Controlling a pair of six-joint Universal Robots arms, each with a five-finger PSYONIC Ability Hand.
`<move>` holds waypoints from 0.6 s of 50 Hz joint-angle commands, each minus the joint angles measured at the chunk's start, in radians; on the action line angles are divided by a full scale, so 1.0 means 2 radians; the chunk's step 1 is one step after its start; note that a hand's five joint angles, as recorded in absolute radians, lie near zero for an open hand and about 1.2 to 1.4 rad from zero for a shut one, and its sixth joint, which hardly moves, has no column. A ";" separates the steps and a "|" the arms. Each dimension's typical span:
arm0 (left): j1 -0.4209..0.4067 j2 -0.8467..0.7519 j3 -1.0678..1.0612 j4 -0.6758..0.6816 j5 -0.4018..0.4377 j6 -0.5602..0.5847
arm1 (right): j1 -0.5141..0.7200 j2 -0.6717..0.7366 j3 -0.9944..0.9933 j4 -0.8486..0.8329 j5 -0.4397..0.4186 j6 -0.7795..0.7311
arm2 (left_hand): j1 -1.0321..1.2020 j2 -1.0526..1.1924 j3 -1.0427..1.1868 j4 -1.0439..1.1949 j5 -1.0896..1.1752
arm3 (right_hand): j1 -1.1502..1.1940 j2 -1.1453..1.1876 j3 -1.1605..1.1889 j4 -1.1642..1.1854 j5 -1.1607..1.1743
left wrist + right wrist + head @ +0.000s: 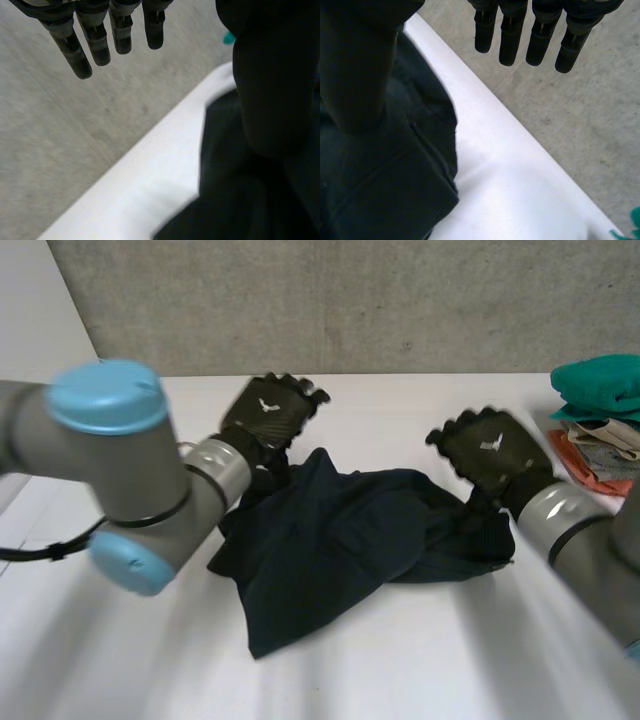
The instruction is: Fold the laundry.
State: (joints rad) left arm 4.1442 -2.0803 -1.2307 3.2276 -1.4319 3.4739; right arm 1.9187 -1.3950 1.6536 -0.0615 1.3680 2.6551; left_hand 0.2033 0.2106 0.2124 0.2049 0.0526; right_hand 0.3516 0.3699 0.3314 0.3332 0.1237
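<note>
Navy crumpled cloth garment (340,540) looks soft and limp; left hand (268,415) and right hand (495,450), fingers straight, empty, should pinch its corners.

Dark laundry on white, with a bright pile at my right.
The garment (340,540) is plain and very dark, navy I think. The tabletop (400,670) is white. My left robot hand (270,412) and right robot hand (495,448) are black. Stacked beside them are a teal cloth (600,385), a pale grey cloth (612,435) and an orange cloth (592,470).
</note>
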 commanded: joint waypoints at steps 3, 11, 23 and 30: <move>0.020 0.192 -0.159 -0.041 -0.036 -0.047 | -0.027 0.029 -0.171 0.198 -0.070 -0.049 | 0.011 0.007 0.006 0.010 -0.001 | -0.009 -0.018 0.001 0.000 0.017; 0.038 0.225 -0.267 -0.108 -0.027 -0.153 | -0.011 0.125 -0.280 0.290 -0.082 -0.080 | 0.080 0.076 0.075 0.079 0.068 | 0.064 0.055 0.074 0.073 0.091; 0.004 0.138 -0.300 -0.072 -0.033 -0.212 | 0.017 0.217 -0.262 0.237 -0.087 -0.116 | 0.092 0.088 0.087 0.091 0.080 | 0.135 0.125 0.145 0.144 0.161; -0.030 0.064 -0.253 -0.035 -0.082 -0.208 | 0.022 0.230 -0.195 0.082 -0.087 -0.116 | 0.029 0.025 0.024 0.028 0.017 | 0.124 0.115 0.134 0.134 0.151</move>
State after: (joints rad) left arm 4.1298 -1.8577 -1.8021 3.1044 -1.5246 3.0463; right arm 1.9586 -0.9466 1.1692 0.3110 1.1931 2.4211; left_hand 0.3086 0.3098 0.3101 0.3081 0.1277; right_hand 0.5269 0.5277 0.5286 0.5298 0.3605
